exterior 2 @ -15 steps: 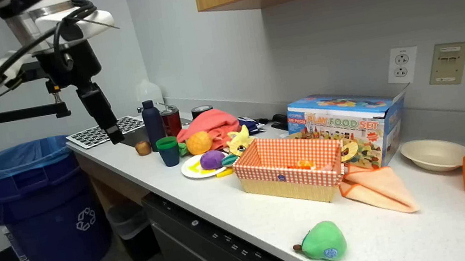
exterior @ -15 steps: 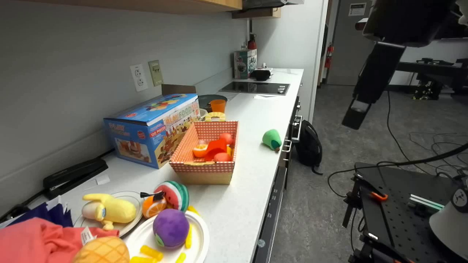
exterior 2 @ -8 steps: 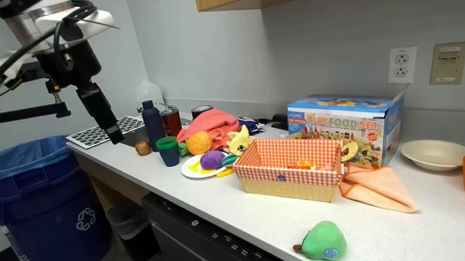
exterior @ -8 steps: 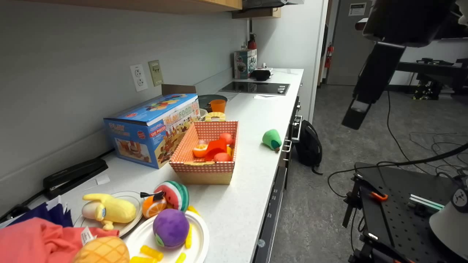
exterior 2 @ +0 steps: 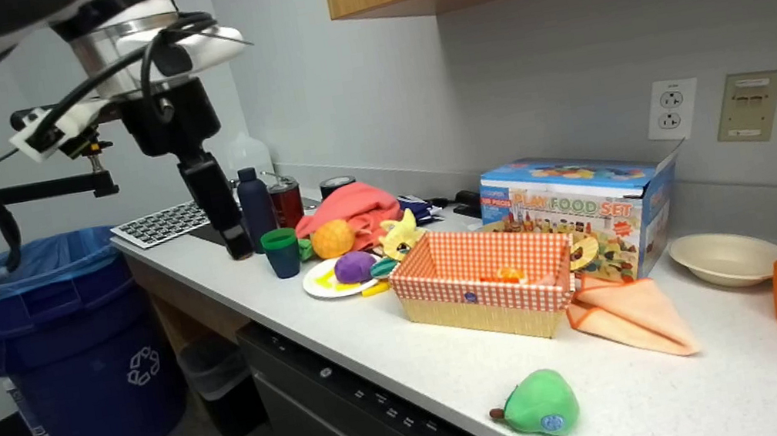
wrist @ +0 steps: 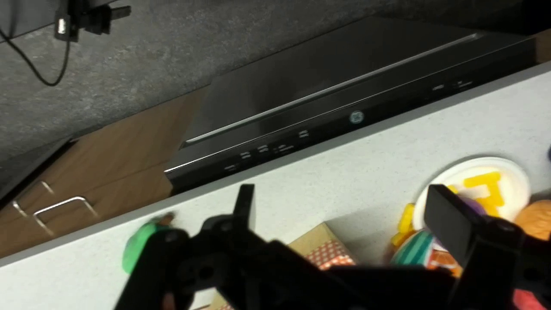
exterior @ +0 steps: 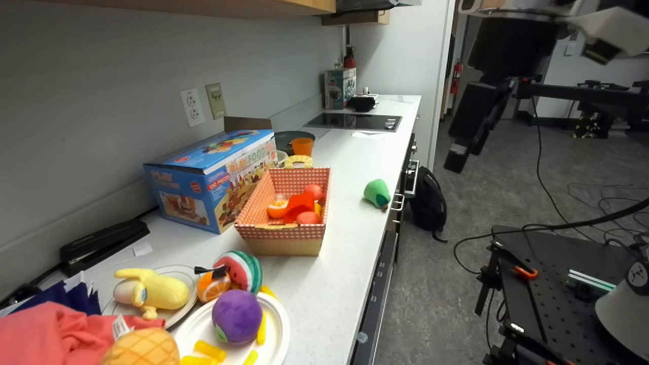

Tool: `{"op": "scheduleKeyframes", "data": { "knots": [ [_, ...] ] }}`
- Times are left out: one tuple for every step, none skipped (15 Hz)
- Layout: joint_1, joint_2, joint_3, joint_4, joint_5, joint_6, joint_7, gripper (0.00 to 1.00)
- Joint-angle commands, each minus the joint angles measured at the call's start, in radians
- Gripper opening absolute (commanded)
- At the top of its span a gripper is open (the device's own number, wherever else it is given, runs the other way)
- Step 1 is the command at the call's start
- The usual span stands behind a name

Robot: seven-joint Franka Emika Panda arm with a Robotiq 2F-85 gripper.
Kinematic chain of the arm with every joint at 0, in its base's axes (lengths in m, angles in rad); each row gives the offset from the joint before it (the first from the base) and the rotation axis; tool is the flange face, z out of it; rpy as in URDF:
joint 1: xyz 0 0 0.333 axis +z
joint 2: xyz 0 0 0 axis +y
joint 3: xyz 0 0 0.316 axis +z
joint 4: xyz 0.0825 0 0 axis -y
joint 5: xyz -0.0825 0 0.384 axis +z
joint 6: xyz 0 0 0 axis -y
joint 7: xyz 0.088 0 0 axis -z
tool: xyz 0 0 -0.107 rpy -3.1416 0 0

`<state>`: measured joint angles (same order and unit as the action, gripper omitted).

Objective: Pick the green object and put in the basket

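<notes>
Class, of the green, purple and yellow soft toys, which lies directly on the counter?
The green pear-shaped toy, which rests on bare counter; the purple toy sits on a white plate, the yellow one on another plate.

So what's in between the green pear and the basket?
Just bare white countertop lies between the green pear and the basket; that shows in both exterior views.

The basket (exterior 2: 485,312) stands between 1 pear (exterior 2: 543,404) and 1 box (exterior 2: 566,209) on the counter (exterior 2: 660,409)
</notes>
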<state>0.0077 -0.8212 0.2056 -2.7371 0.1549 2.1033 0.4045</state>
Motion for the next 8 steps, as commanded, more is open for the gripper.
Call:
{"op": "scheduleKeyframes", "data": {
  "knots": [
    [-0.091, 0.149, -0.003, 0.121, -0.116, -0.029, 0.003, 1.0],
    [-0.113, 0.176, -0.004, 0.145, -0.151, -0.029, 0.007, 1.0],
    [-0.129, 0.202, -0.004, 0.173, -0.184, -0.029, 0.013, 1.0],
    [-0.14, 0.227, -0.007, 0.201, -0.213, -0.028, 0.014, 1.0],
    [-0.148, 0.246, -0.013, 0.22, -0.238, -0.025, 0.014, 1.0],
    [-0.152, 0.264, -0.015, 0.242, -0.26, -0.03, 0.018, 1.0],
    [-0.159, 0.274, -0.011, 0.257, -0.282, -0.025, 0.036, 1.0],
    [-0.125, 0.23, -0.031, 0.199, -0.251, -0.006, 0.016, 1.0]
  ]
}}
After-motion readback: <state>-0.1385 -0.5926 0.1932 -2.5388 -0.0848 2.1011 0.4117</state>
